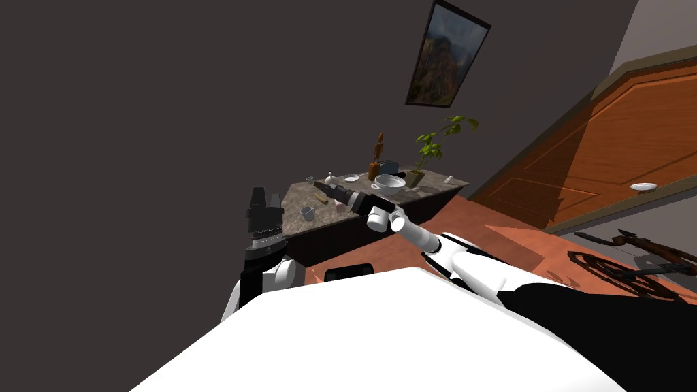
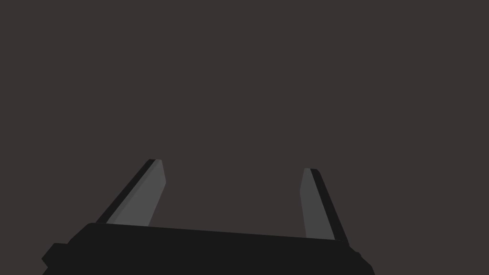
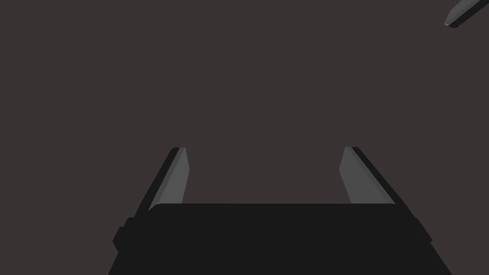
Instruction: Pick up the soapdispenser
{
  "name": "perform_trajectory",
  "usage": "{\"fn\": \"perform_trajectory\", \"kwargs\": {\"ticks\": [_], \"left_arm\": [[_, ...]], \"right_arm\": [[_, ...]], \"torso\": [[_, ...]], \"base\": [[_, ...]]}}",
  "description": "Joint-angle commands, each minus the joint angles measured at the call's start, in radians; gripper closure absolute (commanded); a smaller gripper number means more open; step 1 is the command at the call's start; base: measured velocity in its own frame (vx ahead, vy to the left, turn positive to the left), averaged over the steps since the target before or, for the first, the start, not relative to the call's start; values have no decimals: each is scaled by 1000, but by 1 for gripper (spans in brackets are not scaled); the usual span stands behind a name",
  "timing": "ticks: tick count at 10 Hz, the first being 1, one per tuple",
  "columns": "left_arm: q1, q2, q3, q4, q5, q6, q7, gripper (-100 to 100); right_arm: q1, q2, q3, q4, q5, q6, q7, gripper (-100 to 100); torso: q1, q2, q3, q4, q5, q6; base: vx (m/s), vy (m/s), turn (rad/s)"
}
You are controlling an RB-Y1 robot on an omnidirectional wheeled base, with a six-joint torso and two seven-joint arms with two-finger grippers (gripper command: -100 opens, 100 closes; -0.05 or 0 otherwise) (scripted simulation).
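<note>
Mottled table [image 1: 297, 200], bowl [image 1: 388, 182], cup [image 1: 308, 213], perhaps soap dispenser [image 1: 329, 179]

The small white soapdispenser [image 1: 329, 180] stands upright on the mottled table [image 1: 294, 204], near its far edge.

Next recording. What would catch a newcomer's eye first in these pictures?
The right arm reaches out over a cluttered stone-topped table in the middle of the head view, with the right gripper open. On the table, a white bowl and a green plant stand out, and a large orange-brown door stands at the right. The left gripper, also open, is raised near the table's left end.
</note>
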Motion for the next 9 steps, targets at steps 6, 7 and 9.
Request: {"fn": "perform_trajectory", "kwargs": {"ticks": [6, 7, 9], "left_arm": [[0, 0, 0, 0, 0, 0, 0, 0], [0, 0, 0, 0, 0, 0, 0, 0], [0, 0, 0, 0, 0, 0, 0, 0]], "right_arm": [[-187, -93, 141, 40, -107, 116, 157, -100], [-208, -93, 141, 40, -107, 116, 157, -100], [-257, -128, 195, 55, -146, 162, 212, -100]], "torso": [[1, 0, 0, 0, 0, 0], [1, 0, 0, 0, 0, 0], [1, -1, 0, 0, 0, 0]], "base": [[-4, 9, -11], [0, 7, -1], [1, 15, -6]]}}
